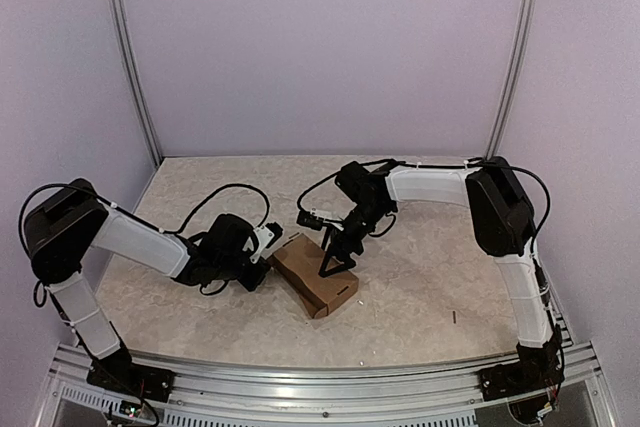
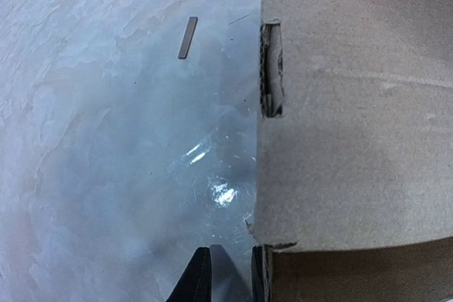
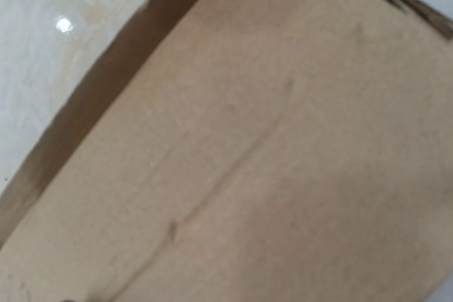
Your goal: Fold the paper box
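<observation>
Box (image 1: 315,277) at table (image 1: 200,317) centre
We are resting the spread right gripper (image 1: 338,270) on its top; the left gripper's (image 1: 268,247) hold at its left end is unclear. Light, crease-prone board: take wall edges.

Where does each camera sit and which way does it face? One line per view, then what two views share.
Top external: above and behind the arms, facing down at the table; both arms, left gripper, right gripper and paper box show.
Left wrist: low beside the paper box, facing across the table; own fingers show at the bottom.
Right wrist: close over the paper box, facing its cardboard; no fingers show.
Shared: both wrist views show paper box and table.
</observation>
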`<act>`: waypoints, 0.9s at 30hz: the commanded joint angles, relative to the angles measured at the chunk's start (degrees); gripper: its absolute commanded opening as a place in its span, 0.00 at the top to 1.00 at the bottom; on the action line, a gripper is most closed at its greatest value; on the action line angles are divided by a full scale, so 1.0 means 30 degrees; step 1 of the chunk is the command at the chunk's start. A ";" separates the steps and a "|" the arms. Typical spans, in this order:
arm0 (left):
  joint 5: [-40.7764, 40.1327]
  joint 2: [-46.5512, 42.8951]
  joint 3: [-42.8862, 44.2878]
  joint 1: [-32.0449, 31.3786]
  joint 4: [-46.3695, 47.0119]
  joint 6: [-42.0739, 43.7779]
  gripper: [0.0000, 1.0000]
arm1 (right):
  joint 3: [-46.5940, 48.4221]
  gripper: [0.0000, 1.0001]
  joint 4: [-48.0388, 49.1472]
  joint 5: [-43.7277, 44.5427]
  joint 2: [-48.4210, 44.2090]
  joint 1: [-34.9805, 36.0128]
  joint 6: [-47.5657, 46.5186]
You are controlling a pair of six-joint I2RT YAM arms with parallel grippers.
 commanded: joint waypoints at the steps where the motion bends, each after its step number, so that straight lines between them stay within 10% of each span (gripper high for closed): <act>1: 0.0425 0.1036 0.1615 0.0288 0.0827 0.0692 0.79 | -0.0508 0.10 -0.1131 0.1369 0.1039 0.1154 -0.1886; 27: -0.0006 0.0658 0.4088 0.0720 -0.2163 0.1085 0.75 | -0.0819 0.05 -0.0364 0.1353 -0.0834 -0.0606 0.0127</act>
